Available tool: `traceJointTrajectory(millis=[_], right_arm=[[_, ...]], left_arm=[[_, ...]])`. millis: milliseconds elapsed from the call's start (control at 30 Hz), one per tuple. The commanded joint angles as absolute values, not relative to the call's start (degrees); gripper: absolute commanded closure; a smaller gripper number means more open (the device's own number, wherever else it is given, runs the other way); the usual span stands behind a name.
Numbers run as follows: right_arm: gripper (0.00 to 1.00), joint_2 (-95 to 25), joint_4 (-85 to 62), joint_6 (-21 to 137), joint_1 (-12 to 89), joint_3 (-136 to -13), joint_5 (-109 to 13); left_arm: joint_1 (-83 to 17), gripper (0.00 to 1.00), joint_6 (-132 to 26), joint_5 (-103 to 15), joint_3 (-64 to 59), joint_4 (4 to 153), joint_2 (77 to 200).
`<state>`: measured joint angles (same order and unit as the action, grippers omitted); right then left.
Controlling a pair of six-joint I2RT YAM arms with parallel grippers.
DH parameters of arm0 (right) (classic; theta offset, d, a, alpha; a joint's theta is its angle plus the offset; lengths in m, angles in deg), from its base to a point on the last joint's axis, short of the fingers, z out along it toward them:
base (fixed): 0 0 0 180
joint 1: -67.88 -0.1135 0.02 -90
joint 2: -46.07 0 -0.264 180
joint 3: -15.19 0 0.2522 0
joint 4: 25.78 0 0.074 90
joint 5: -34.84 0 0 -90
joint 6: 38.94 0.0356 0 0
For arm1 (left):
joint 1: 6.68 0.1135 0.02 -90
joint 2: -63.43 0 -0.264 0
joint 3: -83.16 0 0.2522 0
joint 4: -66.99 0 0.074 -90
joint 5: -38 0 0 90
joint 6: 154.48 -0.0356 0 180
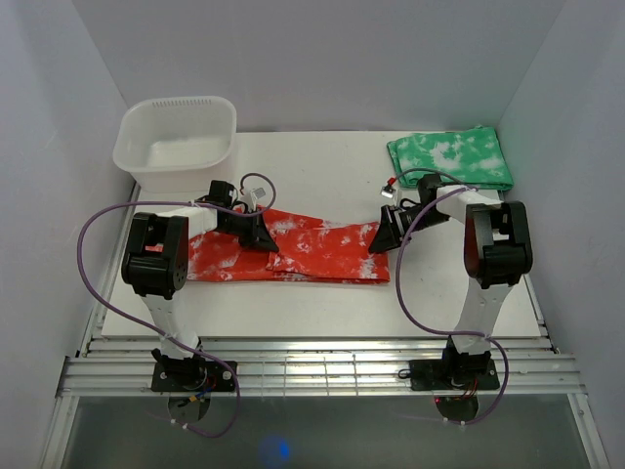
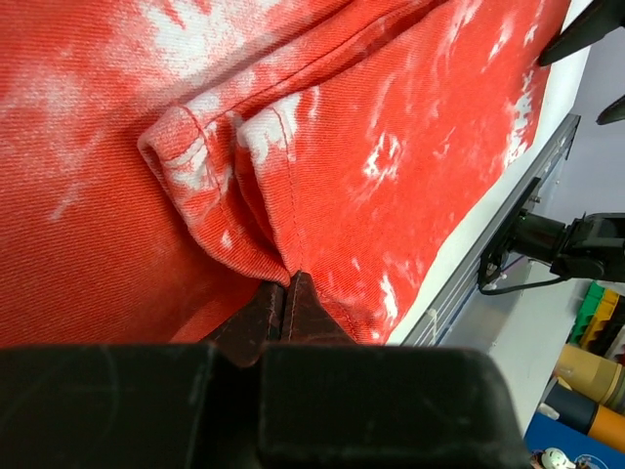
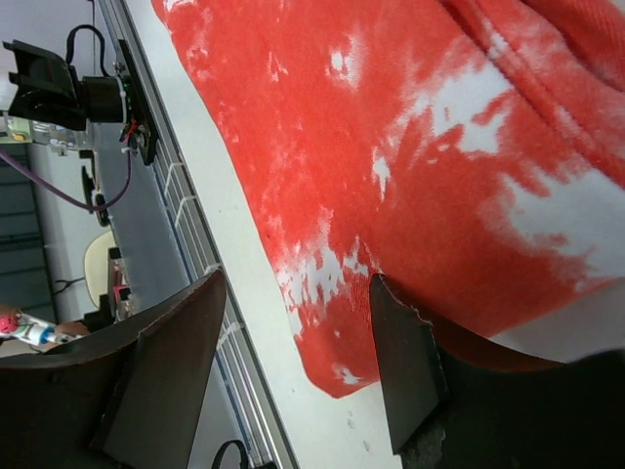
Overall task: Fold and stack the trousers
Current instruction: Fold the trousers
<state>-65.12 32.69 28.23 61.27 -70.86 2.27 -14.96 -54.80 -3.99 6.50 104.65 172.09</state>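
basin [image 1: 176,168]: white plastic, upright, at the table's far left corner
green cloth [image 1: 451,159]: white blotches, folded flat, far right corner
table [image 1: 322,176]: white top
rails [image 1: 322,366]: metal slats along the near edge

- left arm [image 1: 156,256]: black, block-shaped joint housings joined by a white link.
- right arm [image 1: 498,244]: same build, with black housings above a white link.
- bases [image 1: 190,376]: low black mounts, one per arm, with thin coloured wires bunched beneath.
- cables [image 1: 397,278]: purple, one per arm, each in a wide loop from base to wrist.
- left gripper [image 1: 264,239]: black and tapering. Left fingers [image 2: 259,327] are dark wedges with rough, brownish faces, set ahead of a matt black body.
- right gripper [image 1: 379,240]: black and tapering. Right fingers [image 3: 171,362] are flat dark plates with slightly chipped edges.
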Motion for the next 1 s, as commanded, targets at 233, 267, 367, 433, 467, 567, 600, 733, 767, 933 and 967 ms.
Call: traceJointTrajectory(millis=[233,267,367,433,467,567,600,733,767,933,967], right_arm=[[0.37,-69.58,22.35,32.26,61.29,-67.22,3.84],[0.37,-69.85,21.3,32.17,61.29,-66.78,2.43],[0.4,-70.64,19.1,32.52,61.29,-64.84,-3.29],[0.4,-69.95,19.79,31.56,61.29,-64.92,-4.44],[0.39,-69.42,20.58,30.94,61.29,-65.19,-4.44],[0.4,-65.47,24.53,28.83,61.29,-66.07,-4.09],[0.4,-64.07,26.72,28.22,61.29,-66.07,-3.66],[0.42,-57.13,31.65,25.75,61.2,-64.23,2.48],[0.43,-56.33,31.22,26.36,61.11,-61.18,3.02],[0.54,-59.11,26.13,27.6,60.06,-52.72,1.01],[0.54,-60.26,24.9,27.86,60.06,-52.36,0.48]], left_arm=[[-13.89,1.0,-58.76,-7.34,3.13,103.78,171.97],[-13.89,1.0,-59.11,-8.13,2.6,104.04,172.23],[-13.89,1.0,-60.6,-9.54,1.73,105.0,173.64],[-13.98,0.99,-61.14,-10.33,1.02,105.97,175.05],[-13.98,0.96,-61.22,-10.34,0.76,106.41,175.4],[-13.89,0.95,-60.61,-10.69,1.19,106.33,175.58],[-13.98,0.94,-60.35,-11.47,1.71,106.15,175.58],[-13.89,0.92,-59.64,-13.15,2.86,105.62,175.4],[-13.89,0.89,-59.29,-13.06,3.04,105.36,175.4],[-13.98,0.7,-57.45,-11.83,3.91,104.13,173.38],[-13.98,0.69,-57.45,-11.92,3.92,104.13,172.68]])
